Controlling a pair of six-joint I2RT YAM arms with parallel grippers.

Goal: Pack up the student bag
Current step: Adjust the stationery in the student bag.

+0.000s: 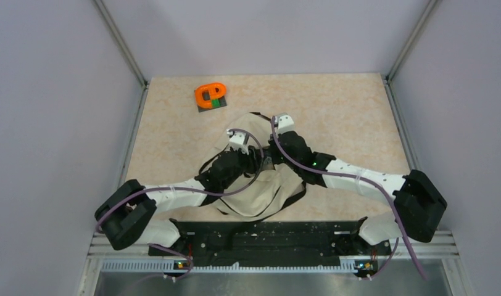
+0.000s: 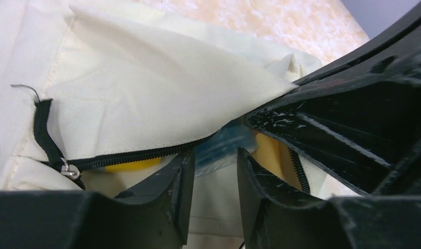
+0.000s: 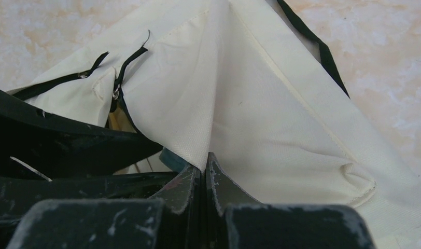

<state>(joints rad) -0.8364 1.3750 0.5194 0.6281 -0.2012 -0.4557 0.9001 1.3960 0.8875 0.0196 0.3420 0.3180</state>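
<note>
The student bag (image 1: 255,198), beige with black straps, lies crumpled in the middle of the table under both arms. My right gripper (image 3: 204,158) is shut on a fold of its upper flap (image 3: 239,104) and holds that flap raised. My left gripper (image 2: 214,153) is at the zip opening (image 2: 141,154), its jaws apart with nothing gripped between them. Through the opening I see something yellow (image 2: 129,166) and a bluish clear item (image 2: 226,142) inside the bag. The silver zip pull (image 2: 68,171) hangs at the left end. The right gripper's black body (image 2: 353,114) fills the right of the left wrist view.
An orange object on a dark base (image 1: 211,95) stands on the far left of the tabletop (image 1: 334,111). Grey walls close in the table on three sides. A black strap (image 3: 322,52) trails off the bag's far edge.
</note>
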